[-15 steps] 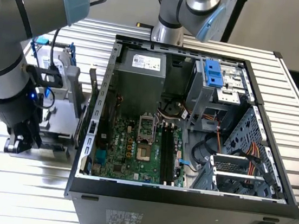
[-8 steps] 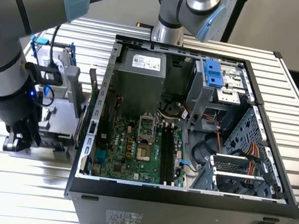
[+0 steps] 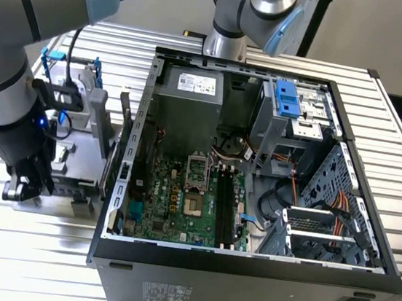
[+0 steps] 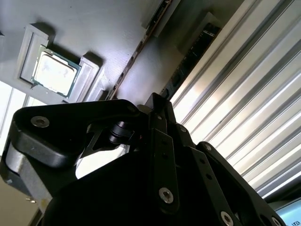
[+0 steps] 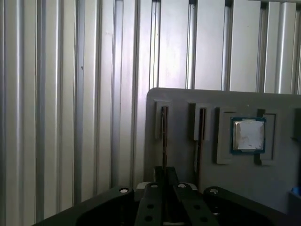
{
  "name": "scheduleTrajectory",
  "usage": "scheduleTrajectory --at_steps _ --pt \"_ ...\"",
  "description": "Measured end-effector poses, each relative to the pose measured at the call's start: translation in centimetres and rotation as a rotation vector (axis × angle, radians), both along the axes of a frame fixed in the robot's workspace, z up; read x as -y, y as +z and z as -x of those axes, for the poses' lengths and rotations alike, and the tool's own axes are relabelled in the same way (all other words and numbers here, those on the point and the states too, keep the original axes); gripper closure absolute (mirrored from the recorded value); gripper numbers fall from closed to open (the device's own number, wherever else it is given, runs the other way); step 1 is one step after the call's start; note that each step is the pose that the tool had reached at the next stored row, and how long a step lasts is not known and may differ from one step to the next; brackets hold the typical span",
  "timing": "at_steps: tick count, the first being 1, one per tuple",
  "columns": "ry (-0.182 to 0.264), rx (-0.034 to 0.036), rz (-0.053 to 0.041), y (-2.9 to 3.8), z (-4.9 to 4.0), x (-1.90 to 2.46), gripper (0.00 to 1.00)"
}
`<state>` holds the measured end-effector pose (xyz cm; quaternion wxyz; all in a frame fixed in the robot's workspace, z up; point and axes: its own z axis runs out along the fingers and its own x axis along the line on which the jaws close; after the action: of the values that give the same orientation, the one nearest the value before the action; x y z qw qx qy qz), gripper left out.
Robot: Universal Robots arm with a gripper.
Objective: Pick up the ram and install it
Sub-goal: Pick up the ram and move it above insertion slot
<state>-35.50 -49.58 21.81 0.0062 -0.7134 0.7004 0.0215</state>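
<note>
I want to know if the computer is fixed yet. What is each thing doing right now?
computer case: lying on its side, open.
long black slots: empty.
ram: standing on edge in a slot of the grey holder, not installed.
processor chip: lying flat in its recess of the holder.
gripper: low over the holder, in line with the ram.

No legible txt: PSU sticker (image 3: 196, 84) & case label (image 3: 165, 293) (both printed) can't be read.
</note>
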Motion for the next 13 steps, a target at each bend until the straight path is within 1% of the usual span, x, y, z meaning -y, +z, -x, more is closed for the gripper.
scheduleTrajectory --at_steps 6,13 --pt "-0.002 0.0000 0.0000 0.45 0.00 0.00 1.00" --pt "-0.016 0.0000 -0.0001 0.62 0.00 0.00 1.00"
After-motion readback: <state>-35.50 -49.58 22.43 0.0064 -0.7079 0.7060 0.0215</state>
